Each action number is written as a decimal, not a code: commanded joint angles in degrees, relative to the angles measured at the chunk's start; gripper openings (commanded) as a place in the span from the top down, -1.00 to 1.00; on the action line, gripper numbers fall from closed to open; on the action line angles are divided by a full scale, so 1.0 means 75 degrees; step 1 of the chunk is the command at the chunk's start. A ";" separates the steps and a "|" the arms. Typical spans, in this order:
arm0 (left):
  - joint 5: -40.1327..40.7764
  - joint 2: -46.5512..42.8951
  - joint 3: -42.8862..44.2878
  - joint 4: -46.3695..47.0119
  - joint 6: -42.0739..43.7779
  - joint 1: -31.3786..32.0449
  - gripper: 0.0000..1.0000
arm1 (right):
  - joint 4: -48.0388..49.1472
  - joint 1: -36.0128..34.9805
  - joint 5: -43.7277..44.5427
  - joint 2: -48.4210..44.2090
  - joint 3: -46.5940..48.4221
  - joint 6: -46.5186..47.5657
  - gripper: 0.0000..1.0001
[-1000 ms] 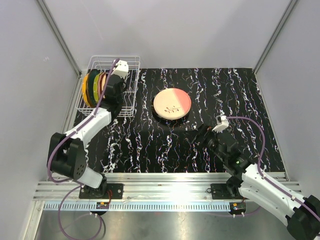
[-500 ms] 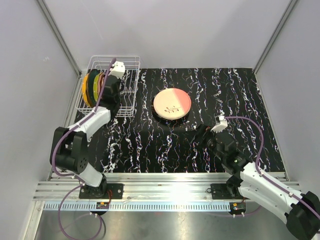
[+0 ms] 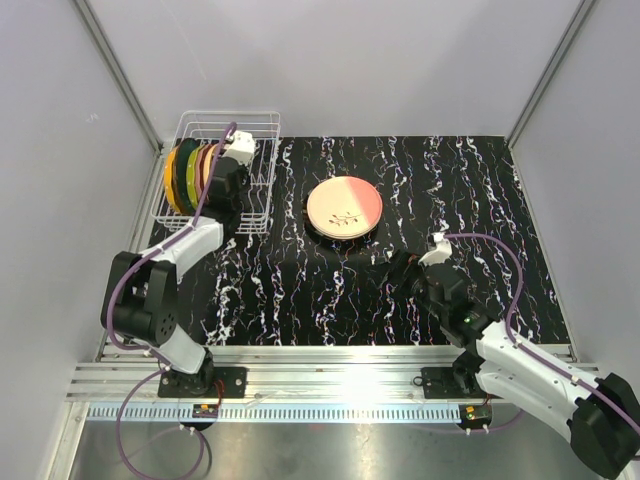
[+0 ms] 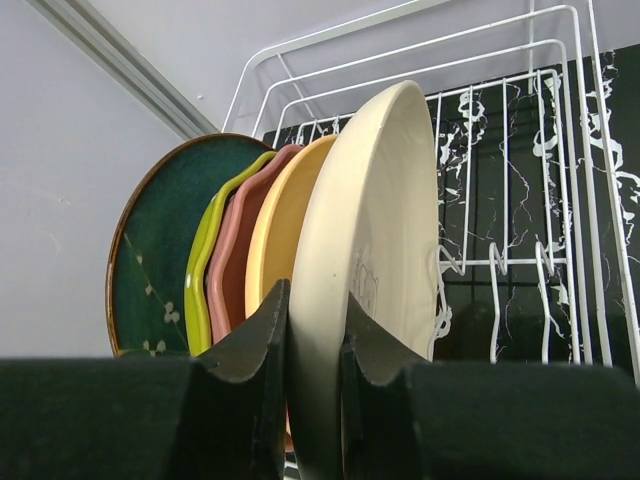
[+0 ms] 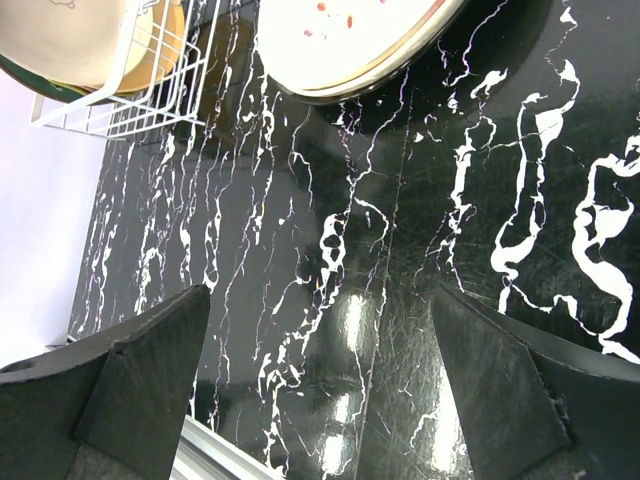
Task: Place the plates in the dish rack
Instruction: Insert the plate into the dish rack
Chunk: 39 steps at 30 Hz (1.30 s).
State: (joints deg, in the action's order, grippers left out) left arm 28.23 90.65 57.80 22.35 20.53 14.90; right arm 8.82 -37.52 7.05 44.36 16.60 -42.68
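The white wire dish rack (image 3: 262, 170) stands at the table's far left. Several plates stand on edge in it: dark green (image 4: 150, 260), lime (image 4: 203, 262), pink (image 4: 232, 275), orange (image 4: 275, 225) and cream (image 4: 385, 220). My left gripper (image 3: 214, 180) reaches into the rack and is shut on the near rim of the cream plate, as the left wrist view (image 4: 318, 335) shows. A pink-and-cream plate (image 3: 344, 207) lies flat on the table's middle; its edge shows in the right wrist view (image 5: 350, 40). My right gripper (image 3: 400, 268) is open and empty over the table, short of that plate.
The black marbled table (image 3: 480, 200) is enclosed by grey walls at left, right and back. An aluminium rail (image 3: 330, 360) runs along the near edge. The rack's right half (image 4: 520, 230) holds only bare divider prongs. The rack's corner shows in the right wrist view (image 5: 120, 100).
My left gripper has shifted slightly in the rack with the cream plate still held. My right gripper has moved a little down.
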 commanded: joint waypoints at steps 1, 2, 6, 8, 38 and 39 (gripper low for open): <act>-0.0166 0.0100 0.0121 0.0513 -0.0172 -0.0041 0.72 | 0.0441 -0.0025 0.0220 0.0039 -0.0057 0.0018 -0.99; -0.0155 0.0135 0.0145 0.0466 -0.0195 -0.0029 0.61 | 0.0441 -0.0025 0.0220 0.0050 -0.0046 0.0018 -1.00; 0.0009 0.0358 0.0262 0.0267 -0.0265 -0.0017 0.12 | 0.0453 -0.0002 0.0232 0.0062 -0.0057 0.0006 -0.99; 0.0021 0.0417 0.0320 0.0161 -0.0289 -0.0006 0.04 | 0.0453 0.0010 0.0232 0.0097 -0.0046 -0.0029 -0.99; -0.0728 -0.4821 -0.1214 -0.0684 -0.1841 0.1609 -0.98 | -0.2018 0.0500 0.0923 0.1173 0.2531 0.0006 -0.79; -0.0775 -0.4763 -0.1215 -0.0660 -0.1708 0.1751 -0.98 | -0.2124 0.0665 0.0865 0.1361 0.2892 0.0006 -0.70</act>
State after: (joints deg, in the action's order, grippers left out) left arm 26.30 52.99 50.94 14.85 5.54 23.81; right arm -2.83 -35.33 10.26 51.46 31.86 -43.97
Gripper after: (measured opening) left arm 0.985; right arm 0.870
